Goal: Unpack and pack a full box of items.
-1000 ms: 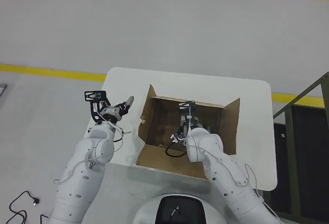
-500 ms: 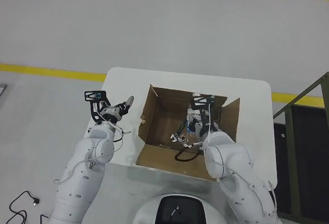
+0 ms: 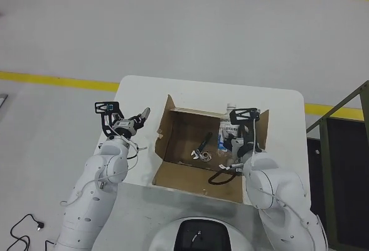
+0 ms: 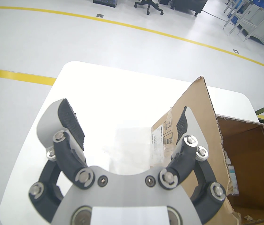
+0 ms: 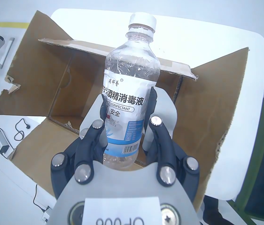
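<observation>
Grips the bottle at its label in the right gripper, long axis running out along the fingers, cap away from the wrist. Hangs over the box's right side, seemingly above its rim. Holds the left gripper spread wide, empty, outside the box's left flap, farther off.

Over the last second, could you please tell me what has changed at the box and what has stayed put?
The right gripper, shut on the clear plastic bottle, has lifted from the middle of the cardboard box and swung toward its right side, carrying the bottle up. The left gripper stayed open and still beside the box's left side; the box did not move.
</observation>
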You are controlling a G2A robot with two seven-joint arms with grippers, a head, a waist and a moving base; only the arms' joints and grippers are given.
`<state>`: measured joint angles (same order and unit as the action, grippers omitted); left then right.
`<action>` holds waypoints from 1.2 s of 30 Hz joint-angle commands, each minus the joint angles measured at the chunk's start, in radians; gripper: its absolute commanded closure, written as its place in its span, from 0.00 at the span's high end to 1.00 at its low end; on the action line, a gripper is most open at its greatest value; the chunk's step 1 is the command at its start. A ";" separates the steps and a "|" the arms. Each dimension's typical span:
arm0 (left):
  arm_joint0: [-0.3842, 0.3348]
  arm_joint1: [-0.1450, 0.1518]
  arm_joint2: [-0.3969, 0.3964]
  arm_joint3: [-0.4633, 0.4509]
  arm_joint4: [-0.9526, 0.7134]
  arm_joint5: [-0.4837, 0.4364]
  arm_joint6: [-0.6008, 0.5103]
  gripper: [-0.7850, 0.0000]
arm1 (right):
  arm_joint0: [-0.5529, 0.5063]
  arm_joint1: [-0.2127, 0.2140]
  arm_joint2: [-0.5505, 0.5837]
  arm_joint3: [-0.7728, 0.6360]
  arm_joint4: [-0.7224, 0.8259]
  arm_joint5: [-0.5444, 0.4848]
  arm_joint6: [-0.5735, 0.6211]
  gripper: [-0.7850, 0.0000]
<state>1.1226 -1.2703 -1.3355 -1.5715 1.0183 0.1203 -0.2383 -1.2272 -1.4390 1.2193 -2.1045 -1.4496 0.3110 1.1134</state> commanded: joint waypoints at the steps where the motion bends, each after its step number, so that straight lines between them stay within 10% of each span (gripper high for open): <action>1: 0.000 0.000 0.000 0.000 0.000 0.000 0.000 1.00 | 0.000 0.000 0.000 0.000 0.000 0.000 0.000 0.00; 36: 0.033 0.002 -0.023 0.006 0.057 -0.012 0.090 1.00 | -0.030 0.023 0.296 -0.245 0.290 -0.117 0.139 0.00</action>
<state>1.1557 -1.2688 -1.3584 -1.5658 1.0756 0.1079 -0.1484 -1.2575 -1.4160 1.5152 -2.3500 -1.1596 0.1945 1.2526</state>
